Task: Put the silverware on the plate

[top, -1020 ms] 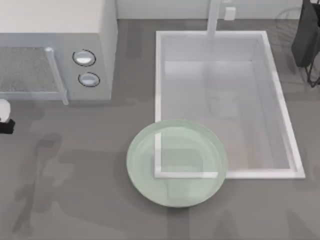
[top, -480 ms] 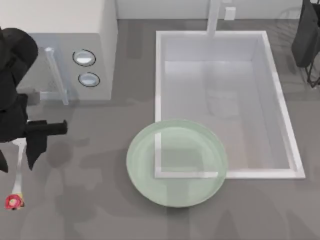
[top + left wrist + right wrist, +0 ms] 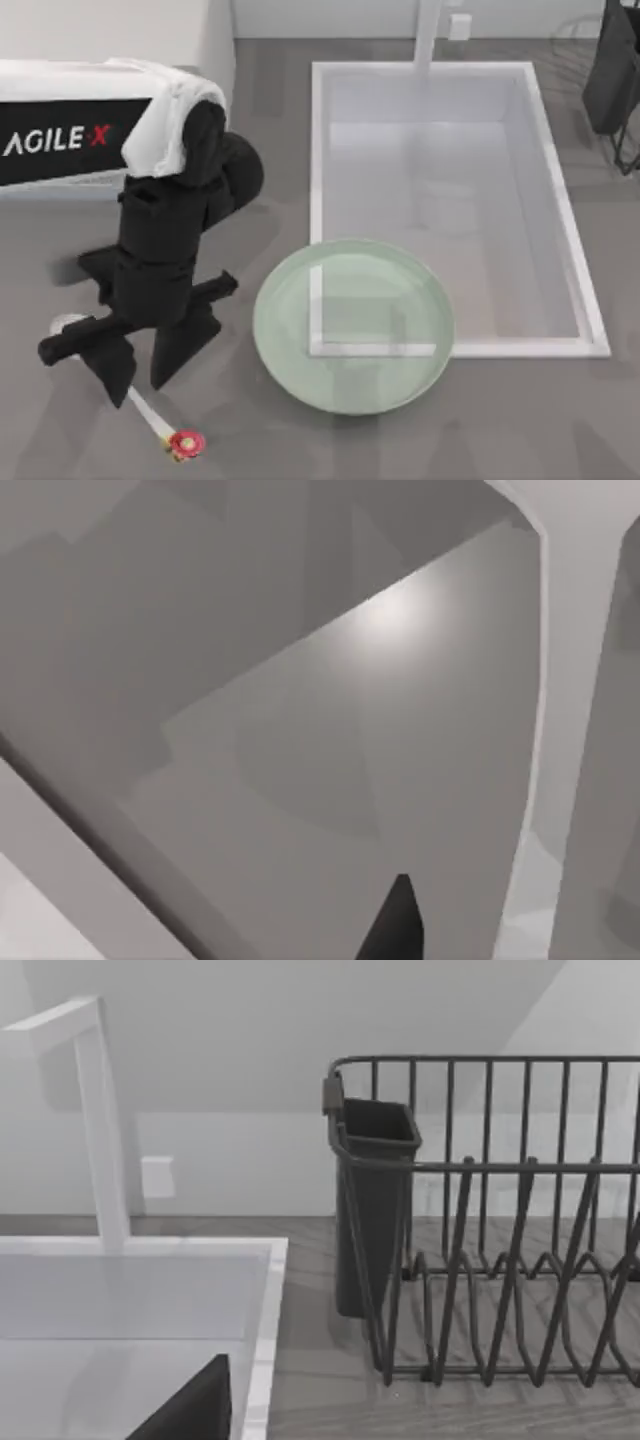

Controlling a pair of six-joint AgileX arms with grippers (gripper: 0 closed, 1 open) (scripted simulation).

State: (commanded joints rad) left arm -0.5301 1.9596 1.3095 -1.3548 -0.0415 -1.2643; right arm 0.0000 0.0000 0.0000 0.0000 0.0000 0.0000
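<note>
The silverware is a white spoon lying slantwise at the table's front left: its bowl [image 3: 65,324] pokes out left of the gripper, and its thin handle [image 3: 150,415] ends in a red-pink knob [image 3: 185,443]. My left gripper [image 3: 140,392] hangs over the spoon with the handle running between its black fingers [image 3: 175,355], shut on it. The pale green see-through plate [image 3: 264,330] sits right of the gripper, overlapping the sink's front-left corner. In the left wrist view, a dark fingertip [image 3: 395,930] shows over grey surfaces. My right arm [image 3: 610,80] is parked at the front right.
A white sink basin [image 3: 590,300] with a faucet [image 3: 428,35] fills the right half of the table. In the right wrist view, a dark wire dish rack [image 3: 500,1260] with a utensil cup [image 3: 370,1210] stands beside the sink. A white appliance [image 3: 215,60] sits behind my left arm.
My left arm has swung in from the left edge toward the plate, carrying the spoon. The spoon has turned, with its knob now pointing to the front right.
</note>
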